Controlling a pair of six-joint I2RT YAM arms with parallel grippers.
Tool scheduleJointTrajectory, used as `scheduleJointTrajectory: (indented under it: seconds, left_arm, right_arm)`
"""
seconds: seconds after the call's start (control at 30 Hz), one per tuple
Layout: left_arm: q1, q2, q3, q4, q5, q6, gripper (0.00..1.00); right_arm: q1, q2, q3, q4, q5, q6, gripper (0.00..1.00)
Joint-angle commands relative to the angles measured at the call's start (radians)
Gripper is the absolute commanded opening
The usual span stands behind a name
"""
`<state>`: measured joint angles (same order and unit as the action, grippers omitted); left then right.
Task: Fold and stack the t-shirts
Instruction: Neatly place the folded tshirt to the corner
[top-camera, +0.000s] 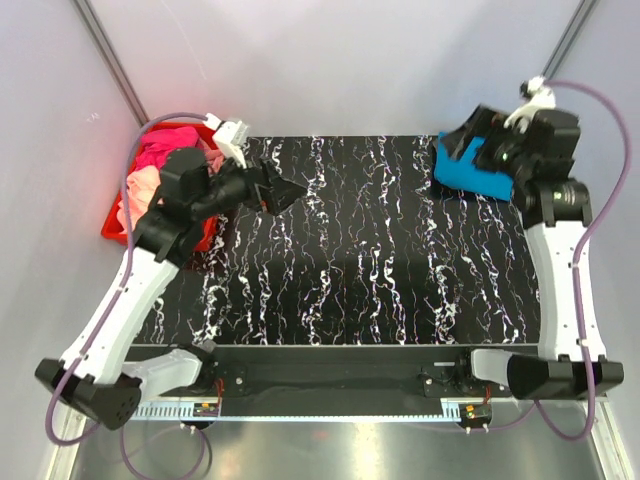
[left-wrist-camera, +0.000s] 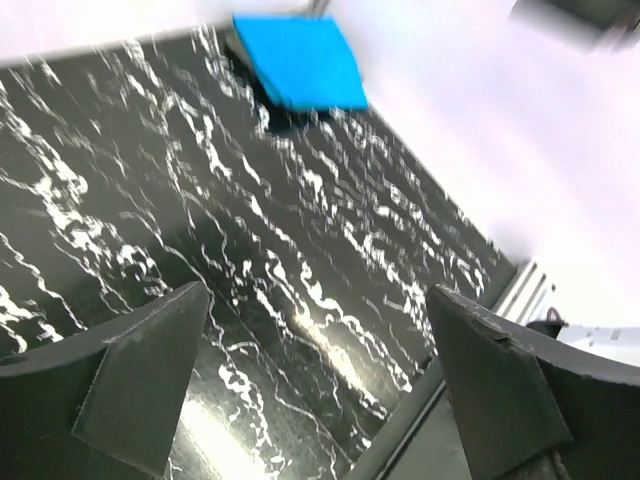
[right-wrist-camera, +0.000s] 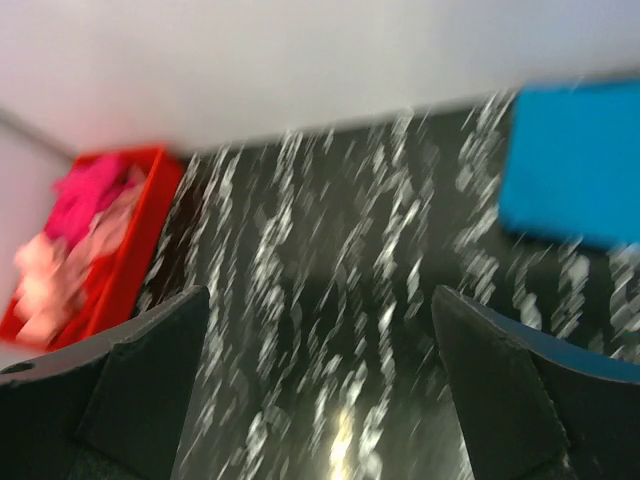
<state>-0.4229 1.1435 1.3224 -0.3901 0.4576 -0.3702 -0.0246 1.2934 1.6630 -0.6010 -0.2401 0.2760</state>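
- The left gripper hangs above the left part of the black, white-veined table, just beside the red bin. In its wrist view its jaws stand wide apart, with only bare tabletop between them.
- The right gripper is above the far right corner of the table, over the blue t-shirt. Its wrist view is blurred, but it too shows the jaws spread wide and gripping nothing.
- The blue t-shirt lies folded into a flat rectangle at the far right corner, and neither gripper touches it.
- In the left wrist view a dark layer shows under the near edge of the blue t-shirt; what it is cannot be told.
- The red bin stands on the far left corner of the table. A hot pink t-shirt and a peach t-shirt lie crumpled inside it.
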Motion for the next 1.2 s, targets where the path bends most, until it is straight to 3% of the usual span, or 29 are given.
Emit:
scheduleJointTrajectory:
  seconds: [0.0,0.23,0.4,1.17]
  left_arm:
    - [0.003,-0.056,0.020,-0.030,-0.071,-0.016,0.99]
    - [0.003,-0.223,-0.167,0.028,-0.100,-0.087,0.99]
    - [0.001,-0.294,-0.285,0.092,-0.031,-0.105,0.99]
    - [0.001,-0.329,-0.238,0.028,-0.066,-0.030,0.99]
  right_arm:
    - [0.014,-0.078,-0.162,-0.106,-0.175,0.147,1.00]
    - [0.015,-0.313,-0.365,-0.074,-0.304,0.216,1.00]
    - [0.015,-0.352,-0.395,-0.069,-0.245,0.204,1.00]
    - [0.015,-0.385,-0.362,-0.075,-0.240,0.190,1.00]
